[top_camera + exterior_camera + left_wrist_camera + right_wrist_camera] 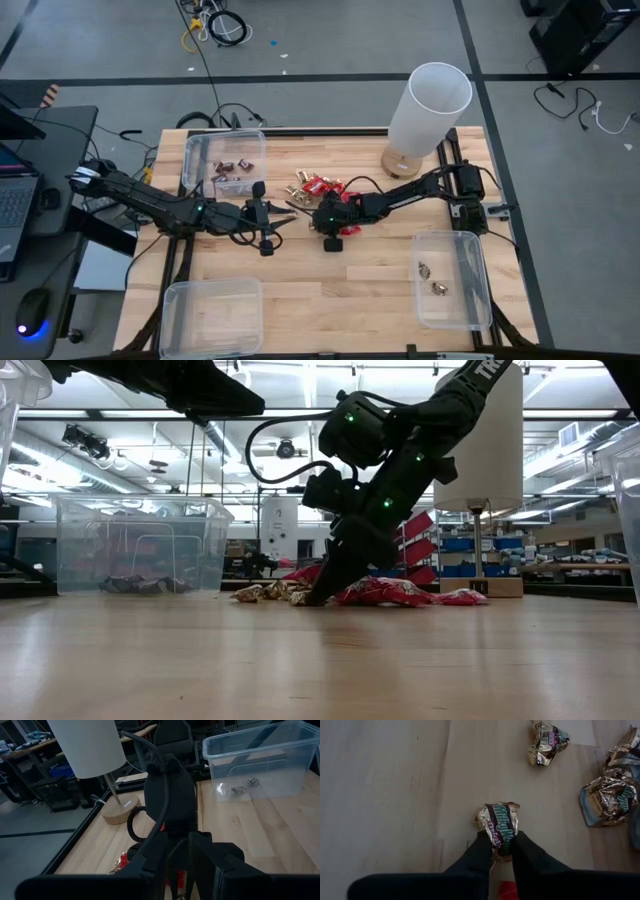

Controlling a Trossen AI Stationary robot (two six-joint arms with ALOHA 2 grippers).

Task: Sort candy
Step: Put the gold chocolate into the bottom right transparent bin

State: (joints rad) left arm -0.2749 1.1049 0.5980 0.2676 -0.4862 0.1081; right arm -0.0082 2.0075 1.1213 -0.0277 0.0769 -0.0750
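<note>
A gold-foil candy [499, 824] sits pinched between the right hand [500, 845] fingers on the worktop [385, 795]; left hand [262, 215] waits nearby, grip unclear

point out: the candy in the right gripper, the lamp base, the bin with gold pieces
gold-foil candy [498, 822], right wrist view, on its printed wrapper.
lamp base [118, 811], left wrist view, on the wooden disc's top.
bin with gold pieces [470, 280], high view, on its bare floor.

Robotics lab or workshop: wooden worktable [330, 270] on grey taped floor, loose cables [215, 25], laptop [15, 200], shelving [560, 550] under ceiling strip lights.
</note>
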